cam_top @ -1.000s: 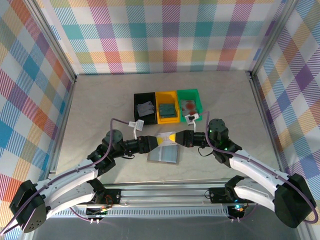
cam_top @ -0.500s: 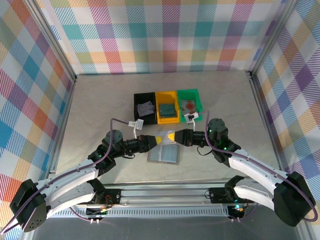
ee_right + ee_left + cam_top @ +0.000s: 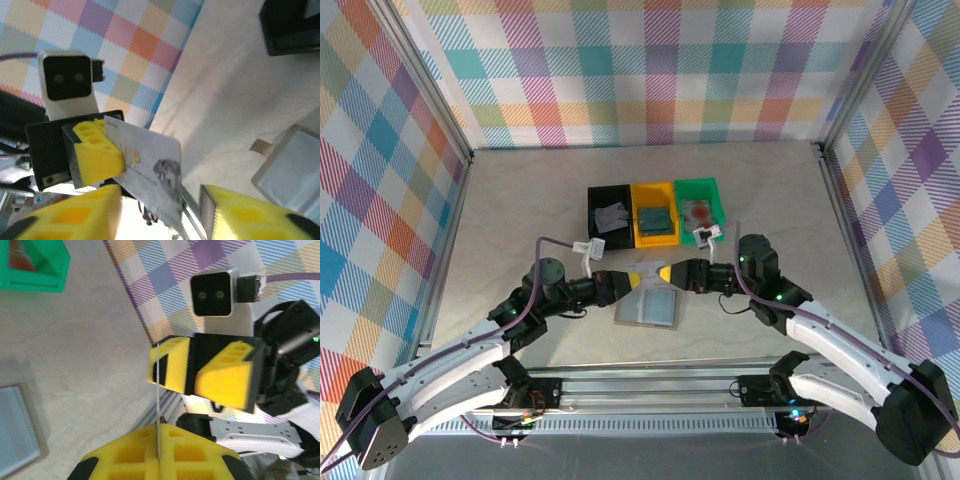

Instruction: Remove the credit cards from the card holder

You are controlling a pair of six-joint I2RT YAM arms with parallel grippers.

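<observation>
A whitish credit card point(image 3: 150, 162) with gold "VIP" lettering hangs above the table between the two arms. My left gripper point(image 3: 636, 279) is shut on it, and the card shows edge-on point(image 3: 158, 390) between the yellow pads. My right gripper point(image 3: 666, 272) faces the left one with its jaws open on either side of the card's free end, pads off it point(image 3: 160, 212). The grey card holder point(image 3: 648, 308) lies open on the table just below both grippers, its pale blue panels up.
Three trays stand in a row behind the grippers: black point(image 3: 592, 208) with a whitish-grey card, yellow point(image 3: 655, 190) with a teal card, green point(image 3: 698, 185) with a reddish card. Plaid walls close off the left, right and back sides.
My left gripper closed on the card, then my right gripper opened and let go of it. The right gripper has drawn back slightly to the right.
</observation>
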